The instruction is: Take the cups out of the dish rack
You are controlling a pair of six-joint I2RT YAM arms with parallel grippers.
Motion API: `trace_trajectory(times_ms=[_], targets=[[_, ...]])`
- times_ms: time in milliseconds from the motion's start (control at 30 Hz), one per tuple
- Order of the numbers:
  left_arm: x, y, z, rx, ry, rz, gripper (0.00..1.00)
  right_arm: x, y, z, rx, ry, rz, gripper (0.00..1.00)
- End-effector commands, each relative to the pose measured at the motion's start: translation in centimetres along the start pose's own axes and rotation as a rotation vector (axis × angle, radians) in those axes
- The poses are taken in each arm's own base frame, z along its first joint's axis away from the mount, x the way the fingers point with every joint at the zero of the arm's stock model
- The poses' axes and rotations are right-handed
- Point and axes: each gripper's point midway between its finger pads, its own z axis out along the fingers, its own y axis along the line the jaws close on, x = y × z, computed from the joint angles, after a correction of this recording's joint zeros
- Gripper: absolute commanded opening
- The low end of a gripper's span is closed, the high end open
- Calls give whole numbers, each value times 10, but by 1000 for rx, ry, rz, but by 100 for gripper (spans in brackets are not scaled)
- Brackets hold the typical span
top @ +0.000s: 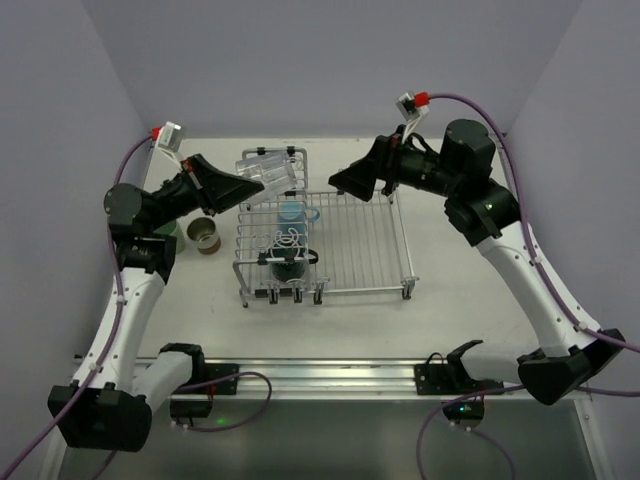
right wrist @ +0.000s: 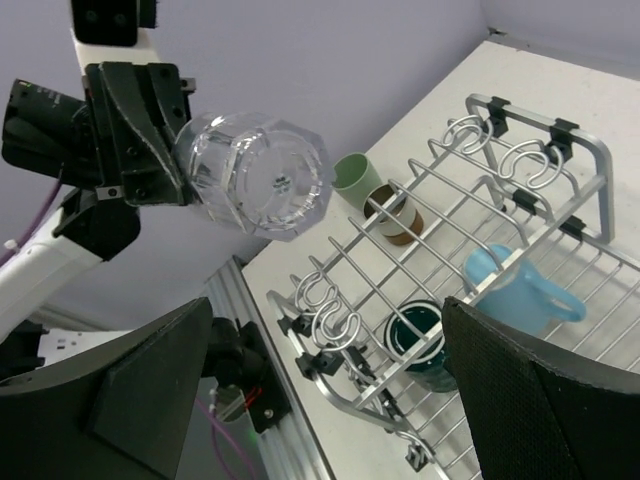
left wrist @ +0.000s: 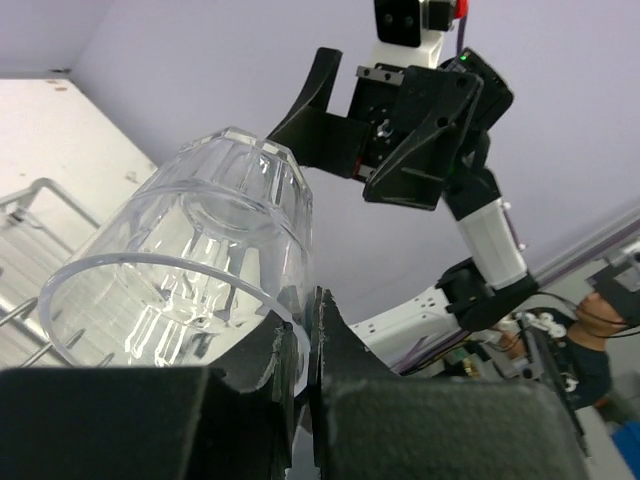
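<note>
Glass tumbler (top: pixel 268 172), clear and ribbed, pinched by its rim in my left gripper (top: pixel 245 188), above the silver wire dish rack (top: pixel 370 240). My right gripper (top: pixel 345 182) hangs wide open, empty. Light-blue handled mug (top: pixel 295 215) and dark teal cup (top: pixel 288 265) sit in it; brown cup (top: pixel 207 237) and pale-green cup (right wrist: pixel 352 178) stand beside.

White left arm (top: pixel 125 300) and right arm (top: pixel 545 300), black joints, purple cables (top: pixel 545 120) trailing; left gripper (top: pixel 243 188), right gripper (top: pixel 337 184) both matte black.
</note>
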Motion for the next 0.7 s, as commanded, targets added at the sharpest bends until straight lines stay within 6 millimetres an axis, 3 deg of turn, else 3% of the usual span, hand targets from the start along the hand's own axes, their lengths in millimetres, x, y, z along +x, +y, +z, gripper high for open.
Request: trace_trajectory(times_ms=[0, 267, 433, 567, 667], targets=[[4, -17, -14, -7, 54, 105, 0, -2, -10, -10, 69, -30, -30, 99], [-14, 15, -36, -210, -1, 164, 0, 15, -29, -17, 153, -7, -45, 99], [-42, 31, -50, -413, -100, 278, 0, 29, -43, -20, 206, 24, -60, 99], [-71, 64, -87, -783, -203, 307, 0, 35, -50, -21, 227, 34, -63, 99], [-77, 78, -111, -948, -237, 318, 0, 39, -54, -21, 235, 43, -66, 99]])
